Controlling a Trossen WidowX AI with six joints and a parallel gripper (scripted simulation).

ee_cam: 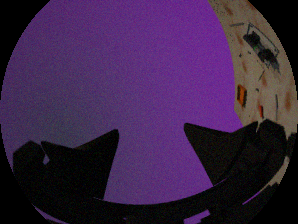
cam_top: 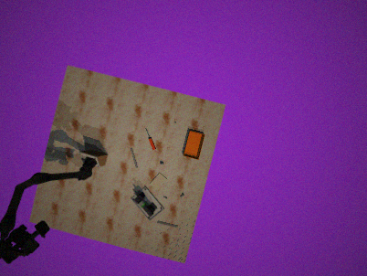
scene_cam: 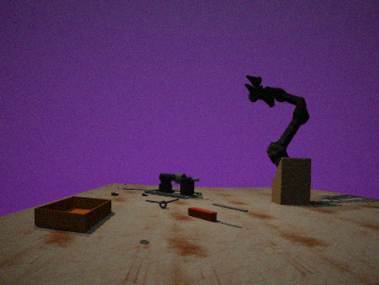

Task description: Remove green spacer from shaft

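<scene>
The shaft assembly stands on a framed baseplate (cam_top: 156, 214), with two dark blocks, one block (cam_top: 138, 196) (scene_cam: 165, 184) (ee_cam: 253, 38) and another block (cam_top: 150, 208) (scene_cam: 187, 186) (ee_cam: 268, 54). I cannot tell surely which is the big housing. A dim green part (cam_top: 144, 205) (scene_cam: 179, 178) (ee_cam: 256, 47) shows between the blocks, on the shaft line. Other spacers and how deep the shaft sits are too dark to tell. My gripper (scene_cam: 246, 81) (ee_cam: 152, 129) is open and empty, high in the air and well away from the assembly.
An orange tray (cam_top: 193, 143) (scene_cam: 57, 220) stands on the table. A red-handled tool (cam_top: 152, 143) (scene_cam: 203, 214) (ee_cam: 261, 111) and a thin grey rod (cam_top: 133, 157) (scene_cam: 230, 208) lie nearby. Another rod (cam_top: 167, 224) lies beside the assembly. A small ring (scene_cam: 144, 242) lies at the front. A wooden block (scene_cam: 296, 181) bears the arm.
</scene>
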